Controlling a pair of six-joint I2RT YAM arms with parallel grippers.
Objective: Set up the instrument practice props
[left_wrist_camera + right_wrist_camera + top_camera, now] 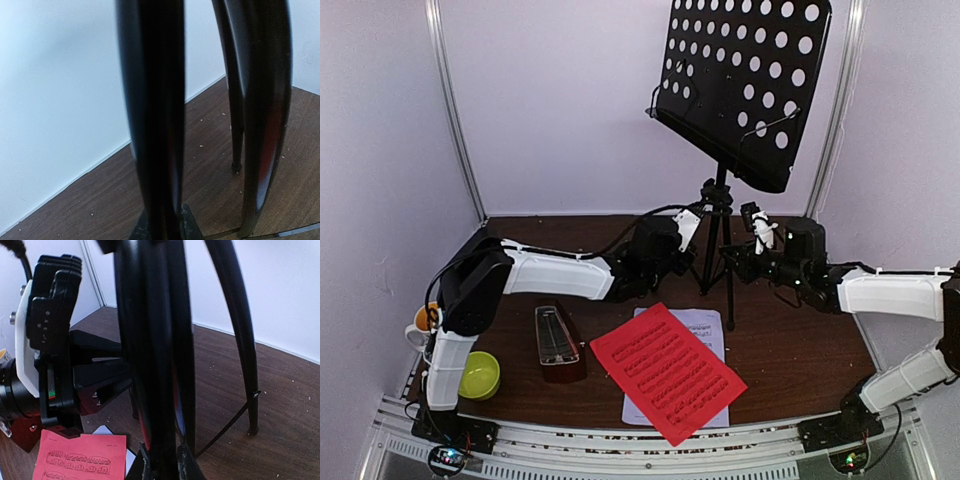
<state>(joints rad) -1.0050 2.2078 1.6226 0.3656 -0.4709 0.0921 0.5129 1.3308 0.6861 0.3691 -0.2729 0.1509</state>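
Note:
The black music stand stands at the back centre, with its perforated desk (745,85) high up and its tripod (717,235) on the table. My left gripper (700,240) is shut on a tripod leg (155,125), with the fingertips (192,227) either side of it. My right gripper (735,260) is closing on another part of the tripod (155,365), with the fingertips (187,467) either side of it. The red sheet (670,370) lies on the white sheet (705,330) on the table in front. The dark-wood metronome (558,340) sits to their left.
A yellow-green bowl (479,375) and a patterned mug (425,325) sit at the left edge. White walls enclose the back and sides. The left gripper's body (50,340) and the red sheet (80,460) show in the right wrist view.

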